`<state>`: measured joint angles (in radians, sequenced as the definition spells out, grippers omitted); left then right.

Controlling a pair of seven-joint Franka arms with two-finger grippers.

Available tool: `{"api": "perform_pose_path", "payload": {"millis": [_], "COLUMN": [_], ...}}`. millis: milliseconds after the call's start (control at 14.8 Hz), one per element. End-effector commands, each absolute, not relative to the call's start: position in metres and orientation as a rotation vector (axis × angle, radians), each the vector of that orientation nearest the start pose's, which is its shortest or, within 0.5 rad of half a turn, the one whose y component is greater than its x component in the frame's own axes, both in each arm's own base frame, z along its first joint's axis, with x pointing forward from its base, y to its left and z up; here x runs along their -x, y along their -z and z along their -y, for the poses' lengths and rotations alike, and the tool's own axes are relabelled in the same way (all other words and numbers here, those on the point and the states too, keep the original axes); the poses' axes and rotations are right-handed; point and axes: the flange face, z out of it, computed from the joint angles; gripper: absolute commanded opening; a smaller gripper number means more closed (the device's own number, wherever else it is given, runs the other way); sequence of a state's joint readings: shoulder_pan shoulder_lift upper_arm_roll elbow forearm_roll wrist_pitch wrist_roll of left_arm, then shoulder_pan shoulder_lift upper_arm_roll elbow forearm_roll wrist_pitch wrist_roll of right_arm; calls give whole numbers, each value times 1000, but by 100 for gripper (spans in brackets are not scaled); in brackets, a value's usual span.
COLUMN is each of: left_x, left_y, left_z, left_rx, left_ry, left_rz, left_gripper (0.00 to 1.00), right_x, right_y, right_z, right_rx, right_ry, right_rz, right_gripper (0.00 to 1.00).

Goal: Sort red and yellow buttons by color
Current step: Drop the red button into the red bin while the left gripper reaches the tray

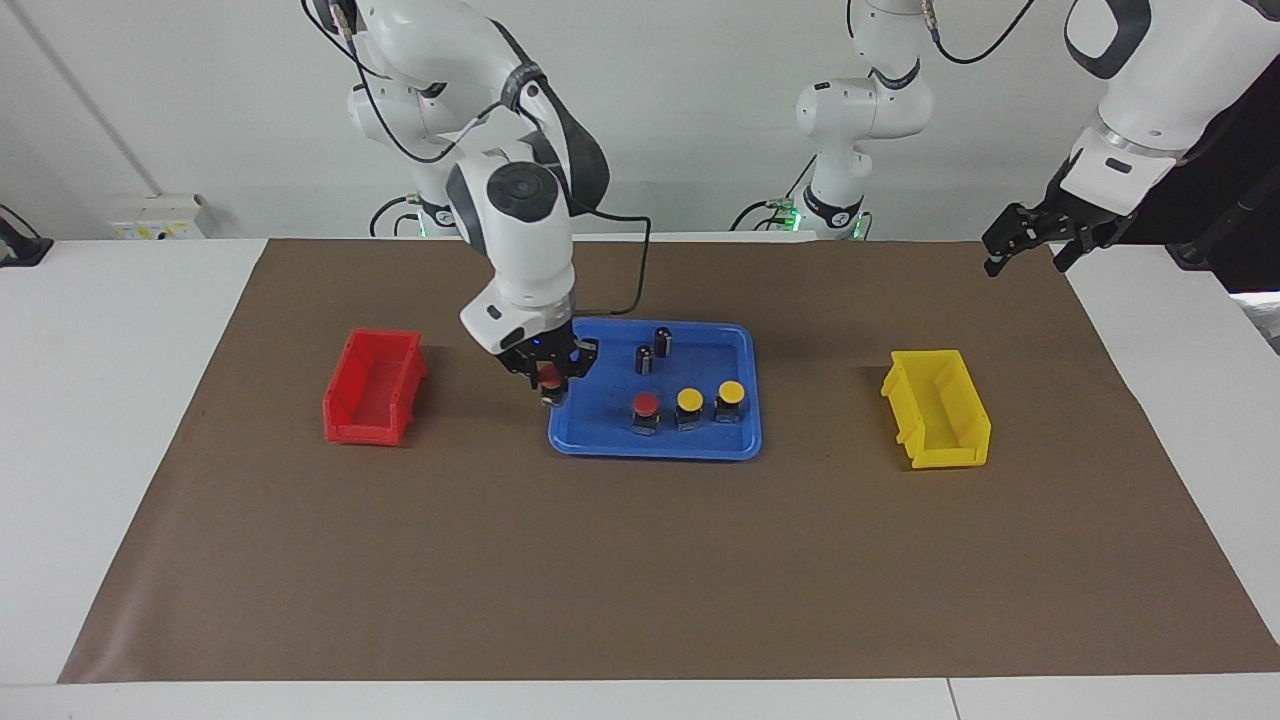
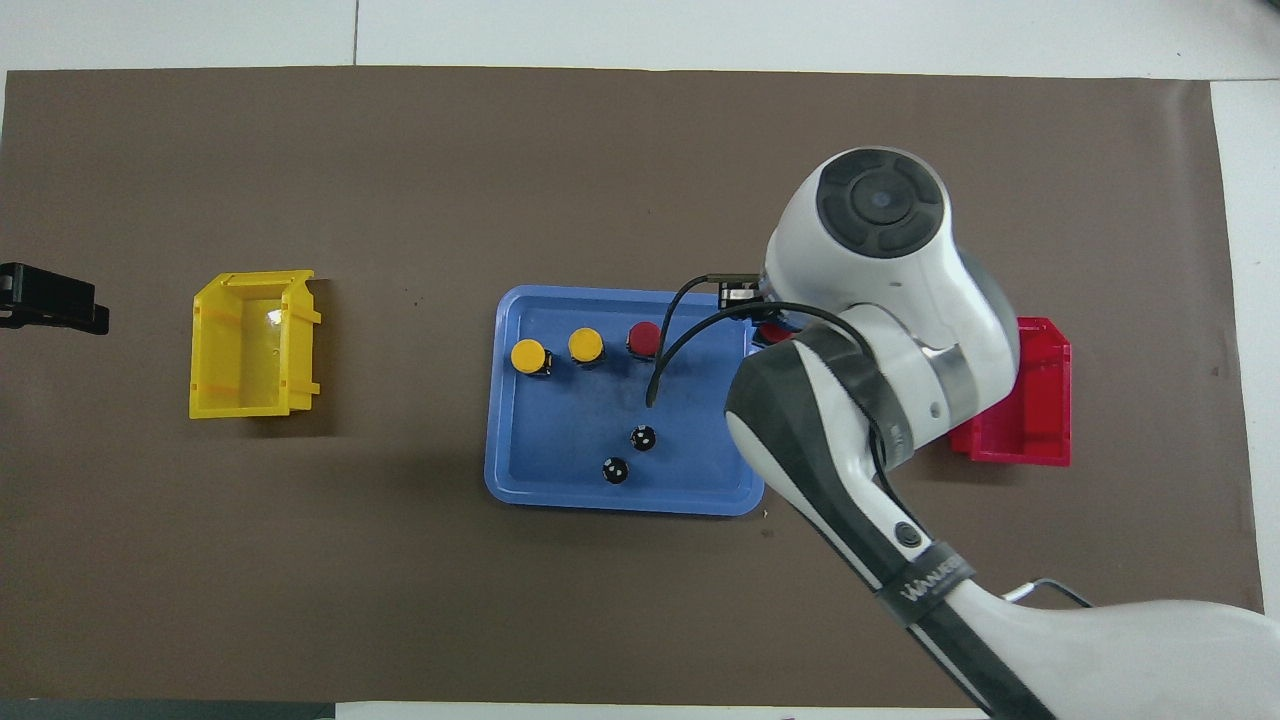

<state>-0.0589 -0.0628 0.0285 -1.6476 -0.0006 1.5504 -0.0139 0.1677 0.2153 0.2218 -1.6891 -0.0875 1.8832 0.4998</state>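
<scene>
The right gripper [image 1: 551, 385] hangs over the blue tray's [image 1: 740, 440] edge at the right arm's end, its jaws clenched on a red button [image 1: 550, 378] lifted off the tray. In the tray, the other red button [image 1: 645, 404] and two yellow buttons [image 1: 690, 400] [image 1: 732, 392] stand in a row along the side farther from the robots, with two dark cylinders [image 1: 645, 359] [image 1: 663, 341] nearer the robots. The left gripper [image 1: 1030, 245] waits raised well off the tray toward the left arm's end of the table [image 1: 640, 560], jaws released; a red bin [image 1: 372, 388] and a yellow bin [image 1: 937, 408] flank the tray.
</scene>
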Motion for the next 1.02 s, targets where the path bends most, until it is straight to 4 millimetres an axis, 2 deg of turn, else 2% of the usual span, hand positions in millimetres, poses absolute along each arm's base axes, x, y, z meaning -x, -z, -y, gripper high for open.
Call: {"api": "perform_pose_path", "payload": {"millis": [0,68,135,203,271,406,610,813,948], "left_x": [-523,-522,-518,-518,-516,-511,-507,-509,-508], "left_y": [-621,-616,-607,-597,-582,-559,-533,-476,-446], "left_z": [18,19,25,40,67,134,196,259,294], "left_rx": [3154,3154,3153,3154,3156,3161,3166,3147,3150], "left_ry": [-71,-76,-78,-26,21,37,39,-16,-3], "left_rz": [-27,-20,-36,-73,-87,-13,42,128,191], "left_gripper": [100,100,100,100,100,100,96,90,86], "right_x": [-578,-571,-563,-553,-544,-527,-505,-496,-491], "right_y": [-505,-505,-506,-500,-495,-469,-441,-431,-417], "right_z": [-129,-92,-67,-40,-19,-1,20,27,28], "right_rx": [3198,3204,3190,3170,3157,3164,3173,3177,3175], "right_ry": [-16,-33,-43,-66,-57,-23,47,24,27], "right_rz": [-47,6,37,67,83,136,246,226,218], "right_gripper": [21,21,21,21,21,21,21,21,21]}}
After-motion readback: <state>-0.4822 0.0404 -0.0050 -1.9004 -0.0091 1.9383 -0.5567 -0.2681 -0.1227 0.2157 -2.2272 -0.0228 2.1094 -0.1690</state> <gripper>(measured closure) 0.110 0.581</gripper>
